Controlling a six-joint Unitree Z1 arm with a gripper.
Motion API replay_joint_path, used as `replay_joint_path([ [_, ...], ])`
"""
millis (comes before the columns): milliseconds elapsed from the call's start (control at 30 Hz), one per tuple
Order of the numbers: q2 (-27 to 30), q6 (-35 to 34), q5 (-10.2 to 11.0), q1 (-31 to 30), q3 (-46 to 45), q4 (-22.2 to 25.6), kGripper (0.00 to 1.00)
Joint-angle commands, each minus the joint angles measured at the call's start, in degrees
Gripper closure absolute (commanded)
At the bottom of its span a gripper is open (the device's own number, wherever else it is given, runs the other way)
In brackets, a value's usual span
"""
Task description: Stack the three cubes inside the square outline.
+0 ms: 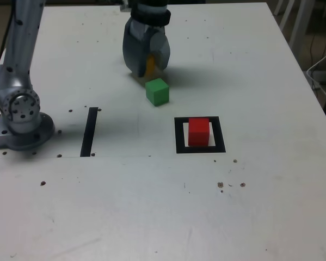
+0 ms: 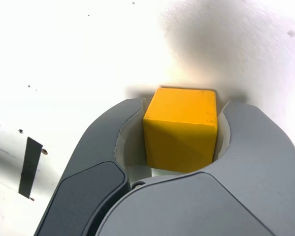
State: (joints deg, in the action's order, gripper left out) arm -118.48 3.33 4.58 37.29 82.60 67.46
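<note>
The yellow cube [image 2: 180, 129] is sitting pinched between my fingers [image 2: 179, 147], which are pressing on its two sides low against the worktop [image 1: 152, 206] so I can carry it. The red cube [image 1: 198, 131] is waiting inside the square outline [image 1: 179, 136] (my base layer), while the green cube [image 1: 157, 91] is resting just beside the fingers, well clear of the outline.

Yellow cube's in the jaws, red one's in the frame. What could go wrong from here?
1. The end effector, shut on the small matte yellow cube, stands close to the small matte green cube; lifting toward the small matte red cube might clip it.
2. The red cube sits slightly askew in the black square outline, so stacking may land off-centre.
</note>
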Motion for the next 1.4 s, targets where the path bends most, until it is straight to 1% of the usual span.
replay_joint_path([
  [0, 1.2, 0.7, 0.5, -1.3, -0.1, 0.1, 0.74],
  [367, 5.7, 4.5, 1.1, -9.1, -1.1, 0.6, 0.74],
  [600, 9.0, 5.5, 0.9, -15.6, -1.0, 1.8, 0.74],
  [767, 9.8, 5.4, -0.4, -21.1, -0.7, 2.9, 0.74],
  [1000, 9.6, 4.0, -2.8, -27.9, -0.1, 3.5, 0.74],
  [1367, 6.5, -0.1, -5.0, -36.8, 5.0, 5.9, 0.74],
])
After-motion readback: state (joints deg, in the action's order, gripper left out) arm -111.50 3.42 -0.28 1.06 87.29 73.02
